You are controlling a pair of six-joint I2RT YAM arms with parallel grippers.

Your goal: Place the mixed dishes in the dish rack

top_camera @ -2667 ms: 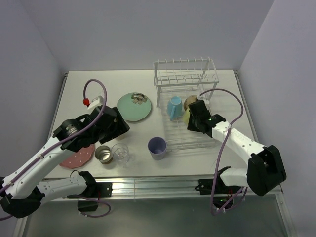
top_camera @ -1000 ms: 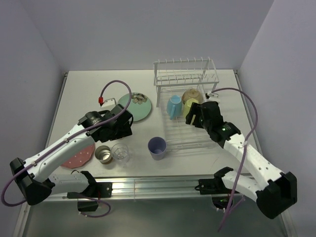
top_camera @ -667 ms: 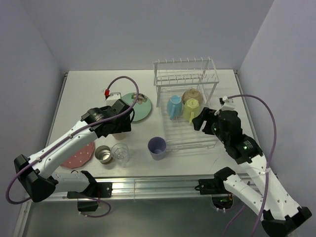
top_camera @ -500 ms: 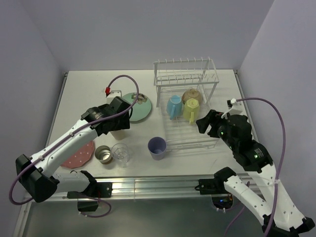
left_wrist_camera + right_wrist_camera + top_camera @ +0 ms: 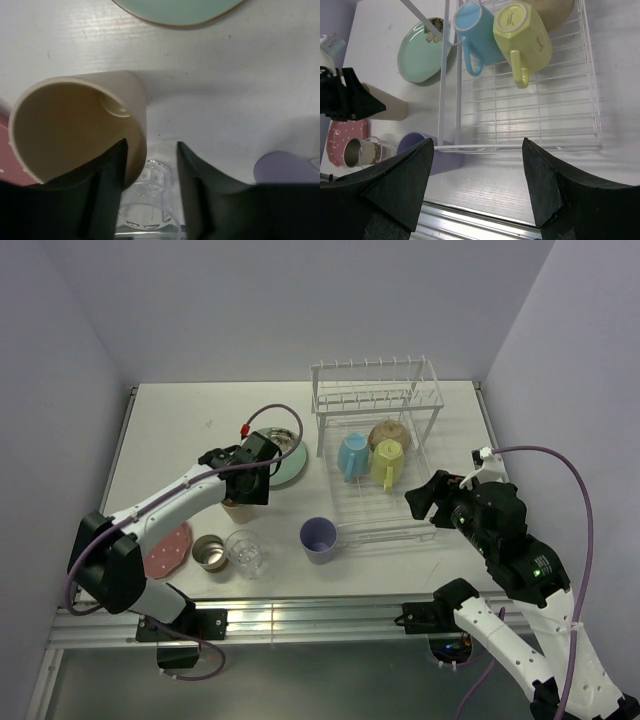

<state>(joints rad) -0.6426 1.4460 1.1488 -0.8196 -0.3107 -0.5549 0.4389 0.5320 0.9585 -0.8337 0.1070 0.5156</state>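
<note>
My left gripper (image 5: 250, 483) (image 5: 150, 145) hangs over the upright tan cup (image 5: 236, 510) (image 5: 75, 125). One finger is inside the cup. The other stands outside the cup's wall with a gap, so the jaws are narrowed but open. The clear glass (image 5: 243, 550) (image 5: 150, 190) shows through that gap. My right gripper (image 5: 425, 498) (image 5: 477, 150) is wide open and empty, raised in front of the dish rack (image 5: 375, 390) (image 5: 535, 110). A blue cup (image 5: 352, 457) (image 5: 472, 30), a yellow cup (image 5: 386, 462) (image 5: 522, 32) and an upturned brownish bowl (image 5: 387, 433) lie in its lower basket.
The mint-green plate (image 5: 290, 462) (image 5: 422, 55) lies beyond the tan cup, partly under my left arm. The lavender cup (image 5: 318, 538) (image 5: 417, 145) stands by the rack's near left corner. The steel cup (image 5: 209, 552) and pink dotted plate (image 5: 165, 545) sit near the front left.
My left gripper has slid right over the tan cup and its jaws have narrowed around the cup's wall. My right arm has drawn back from the rack, empty.
</note>
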